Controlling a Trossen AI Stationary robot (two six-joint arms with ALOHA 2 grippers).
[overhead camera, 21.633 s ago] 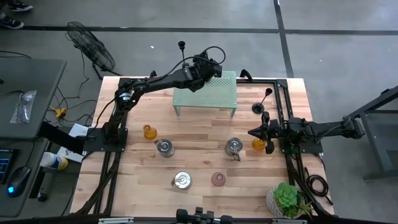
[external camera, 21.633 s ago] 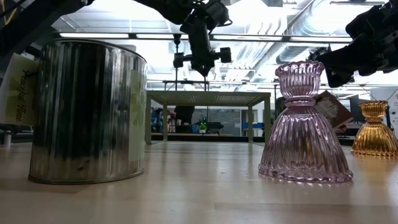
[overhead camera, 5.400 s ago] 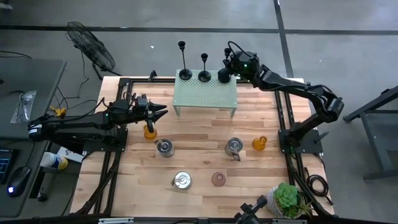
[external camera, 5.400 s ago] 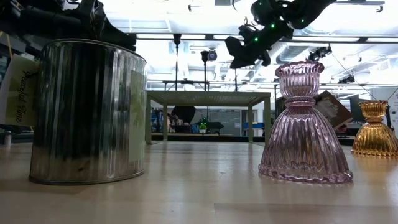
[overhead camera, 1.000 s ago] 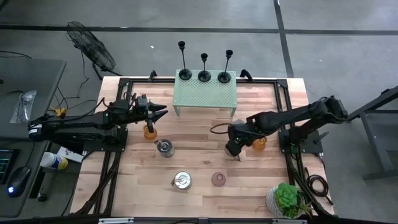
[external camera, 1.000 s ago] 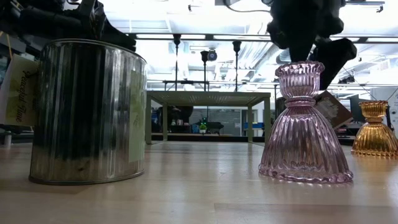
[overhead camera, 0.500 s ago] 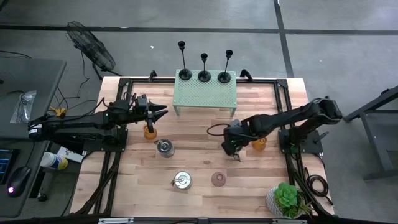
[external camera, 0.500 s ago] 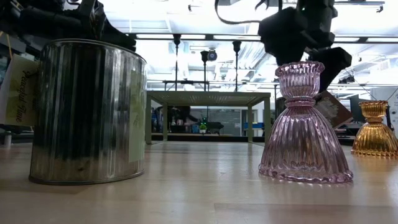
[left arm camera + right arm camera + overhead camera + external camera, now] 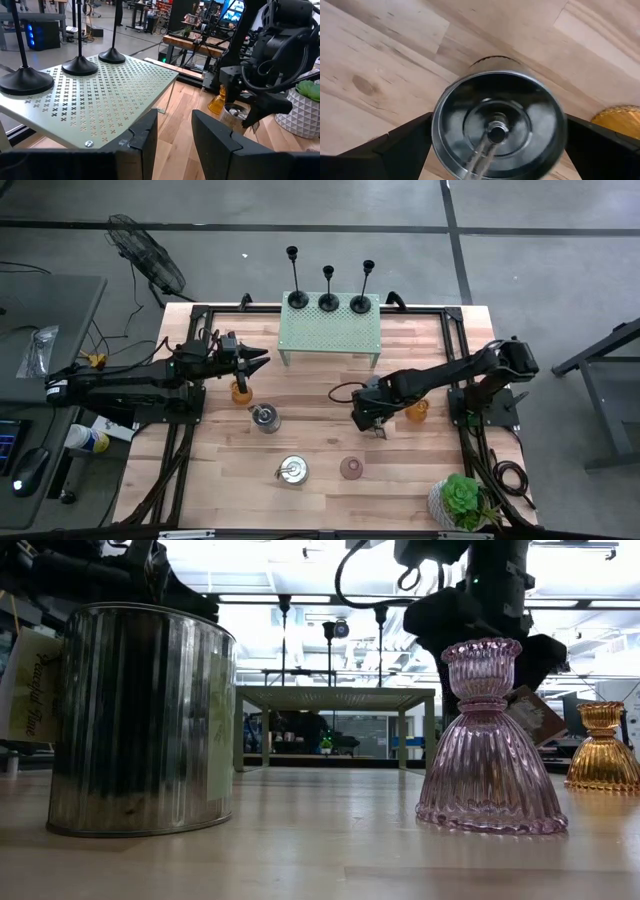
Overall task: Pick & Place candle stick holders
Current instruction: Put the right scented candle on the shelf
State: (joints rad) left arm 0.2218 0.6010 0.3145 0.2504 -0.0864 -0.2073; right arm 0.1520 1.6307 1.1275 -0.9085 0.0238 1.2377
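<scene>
Three black candle stick holders (image 9: 329,290) stand by their round bases on the green perforated stand (image 9: 330,335) at the table's far side. The left wrist view shows their bases (image 9: 80,65) too. My right gripper (image 9: 371,418) points down over a silver tin (image 9: 497,125). It is open, with one finger on each side of the tin, and I see no touch. My left gripper (image 9: 175,135) hovers level at the table's left and faces the stand. A narrow gap shows between its fingers, with nothing in it.
Amber glass holders (image 9: 239,391) (image 9: 417,411) sit at left and right, and a pink glass one (image 9: 351,468) sits near the front. Two more tins (image 9: 264,417) (image 9: 293,470) stand on the wood. A potted plant (image 9: 460,500) fills the near right corner.
My right gripper has sunk toward the silver tin and drifted a little toward the table's left. It has also made about a quarter turn and opened. The tin has not moved.
</scene>
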